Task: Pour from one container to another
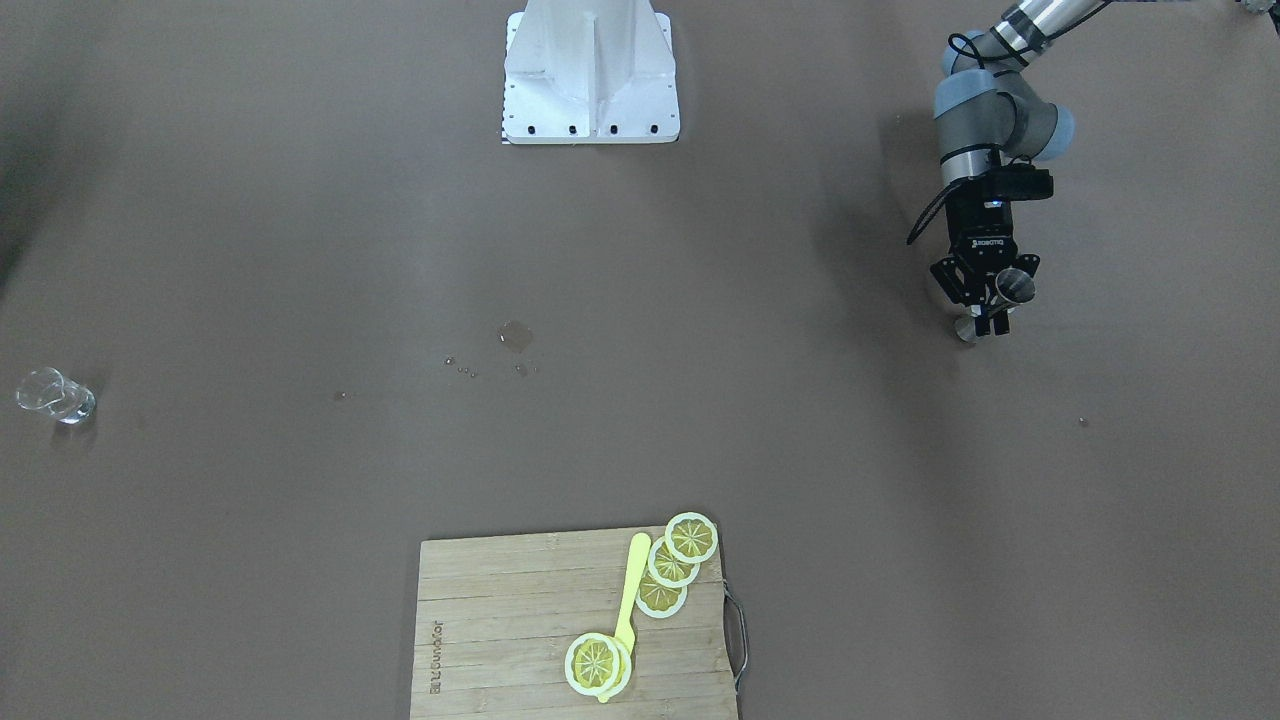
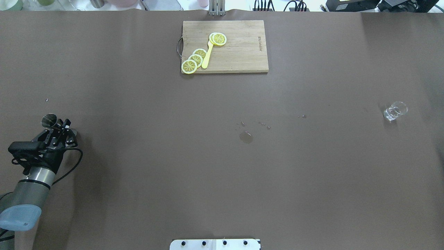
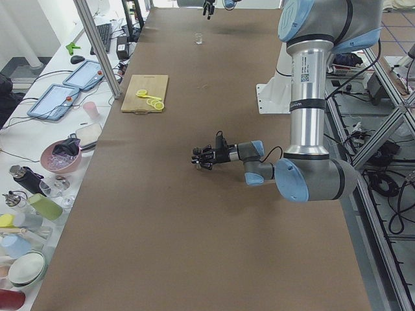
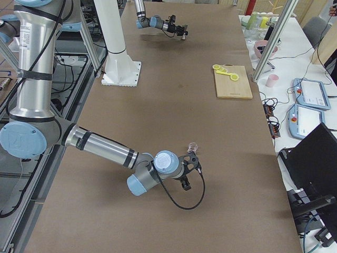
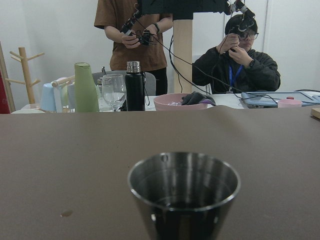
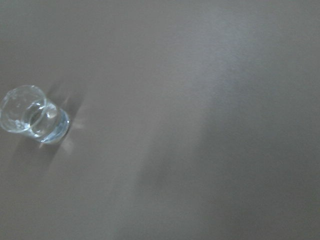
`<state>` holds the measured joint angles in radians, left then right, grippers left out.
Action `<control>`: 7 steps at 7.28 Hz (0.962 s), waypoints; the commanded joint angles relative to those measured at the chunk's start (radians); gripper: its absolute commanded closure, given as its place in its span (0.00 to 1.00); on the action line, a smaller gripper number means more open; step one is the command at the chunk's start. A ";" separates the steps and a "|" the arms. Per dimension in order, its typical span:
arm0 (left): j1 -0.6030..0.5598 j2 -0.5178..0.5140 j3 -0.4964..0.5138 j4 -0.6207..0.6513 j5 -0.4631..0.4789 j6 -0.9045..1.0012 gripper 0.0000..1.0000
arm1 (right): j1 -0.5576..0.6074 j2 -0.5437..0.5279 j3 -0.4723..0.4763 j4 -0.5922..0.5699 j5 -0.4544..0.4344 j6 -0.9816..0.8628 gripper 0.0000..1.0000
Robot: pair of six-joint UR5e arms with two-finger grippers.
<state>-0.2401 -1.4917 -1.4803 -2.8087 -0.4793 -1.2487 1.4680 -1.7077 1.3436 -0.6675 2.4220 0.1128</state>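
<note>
At the worktop's (image 1: pixel 800 450) left end, the left hand (image 1: pixel 988 316) grips the jigger (image 1: pixel 1016 287). Carry it upright to the far glass (image 1: pixel 55 397).

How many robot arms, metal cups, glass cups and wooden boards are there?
Robot arms: 2 (left arm, right arm)
Metal jigger: 1
Glass cup: 1
Wooden board: 1
Total: 5

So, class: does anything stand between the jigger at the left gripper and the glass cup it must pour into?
Nothing upright does. Between the jigger and the glass cup lie only a wet patch and droplets on the table; the cutting board sits well off that line.
</note>
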 commanded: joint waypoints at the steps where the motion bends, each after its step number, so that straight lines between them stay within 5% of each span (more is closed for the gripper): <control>1: 0.001 -0.002 0.003 0.000 -0.001 0.000 1.00 | 0.054 0.006 0.145 -0.416 -0.044 0.002 0.00; 3: 0.001 -0.002 0.003 0.002 -0.001 0.000 1.00 | 0.052 0.037 0.293 -0.808 -0.115 -0.001 0.00; 6: 0.001 -0.002 0.003 0.002 -0.001 0.005 1.00 | 0.026 -0.001 0.337 -0.933 -0.043 -0.039 0.00; 7: 0.001 -0.002 0.003 0.002 -0.001 0.006 0.88 | 0.011 -0.047 0.379 -0.999 -0.052 -0.180 0.00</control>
<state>-0.2393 -1.4941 -1.4772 -2.8072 -0.4801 -1.2445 1.4992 -1.7108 1.6769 -1.5936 2.3695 0.0495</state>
